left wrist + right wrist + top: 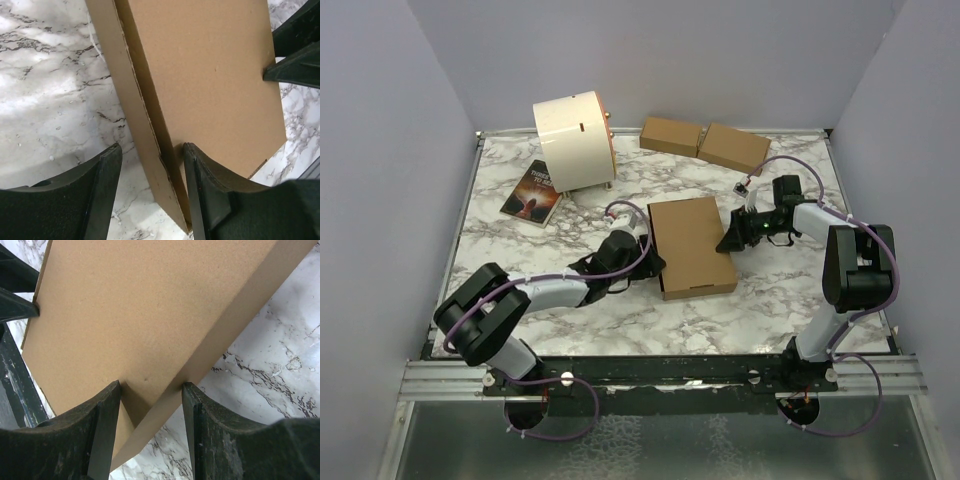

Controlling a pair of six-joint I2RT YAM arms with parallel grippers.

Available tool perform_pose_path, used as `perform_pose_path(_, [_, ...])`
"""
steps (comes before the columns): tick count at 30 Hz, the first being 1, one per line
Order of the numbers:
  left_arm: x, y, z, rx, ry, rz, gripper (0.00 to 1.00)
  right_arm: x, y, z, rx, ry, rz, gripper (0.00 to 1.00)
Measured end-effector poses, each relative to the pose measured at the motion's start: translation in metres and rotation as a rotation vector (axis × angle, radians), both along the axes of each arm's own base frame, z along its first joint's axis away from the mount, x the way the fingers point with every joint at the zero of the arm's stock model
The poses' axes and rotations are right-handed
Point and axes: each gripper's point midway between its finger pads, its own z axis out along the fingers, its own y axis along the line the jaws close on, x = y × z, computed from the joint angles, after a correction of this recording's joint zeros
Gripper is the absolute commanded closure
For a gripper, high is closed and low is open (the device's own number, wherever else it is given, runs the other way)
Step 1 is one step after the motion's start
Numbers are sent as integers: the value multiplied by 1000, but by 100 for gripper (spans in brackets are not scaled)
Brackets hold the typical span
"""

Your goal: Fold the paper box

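on the marble table (495,235), seen from above, the left arm (555,292) lay low, reaching from 7 o'clock towards the centre. a dark-covered book (532,192) lay flat at 10 o'clock. just beside it, towards 11 o'clock, a cream drum (573,142) rested on its side.

the left claw (658,262) met the paper box (691,245) at the box's 8 o'clock edge. in its own wrist view the left claw (152,161) was partly spread, its jaws astride the box's long side wall. one finger sat over the rim of the flat top. the other was down on the table side, with marble showing between it and the wall, so it gripped nothing.

the paper box (210,85) lay closed and flat, a plain brown rectangle just right of the table's centre, its long sides running roughly 12 to 6 o'clock. well apart from it, at 12 to 1 o'clock, two small closed boxes (672,135) lay end to end by the back wall.

the right claw (726,242) reached the paper box at its 3 o'clock edge, coming in from the right arm (850,265). in its wrist view the right claw (151,390) was spread about as far, with the top edge and side wall of the paper box (150,310) between the jaws. whether the fingers pressed on the cardboard could not be told. each wrist view showed the tips of the opposite claw at the far edge of the box.
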Motion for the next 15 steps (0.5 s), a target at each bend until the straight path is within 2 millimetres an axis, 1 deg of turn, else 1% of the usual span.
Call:
perform_pose_path(2, [2, -3, -1, -5, 0, 3, 57, 0, 0, 0, 0, 0, 0, 49])
perform_pose_path(4, [5, -8, 1, -17, -3, 7, 61, 0, 0, 0, 0, 0, 0, 49])
perform_pose_path(6, [9, -13, 3, -25, -8, 7, 73, 0, 0, 0, 0, 0, 0, 49])
perform_pose_path(10, [12, -17, 5, -39, -14, 10, 87, 0, 0, 0, -1, -2, -1, 49])
perform_pose_path(12, [13, -17, 6, -44, -13, 13, 90, 1, -1, 0, -2, -2, -2, 49])
perform_pose_path(15, [13, -17, 7, -46, -16, 14, 89, 1, -1, 0, -4, -3, -3, 49])
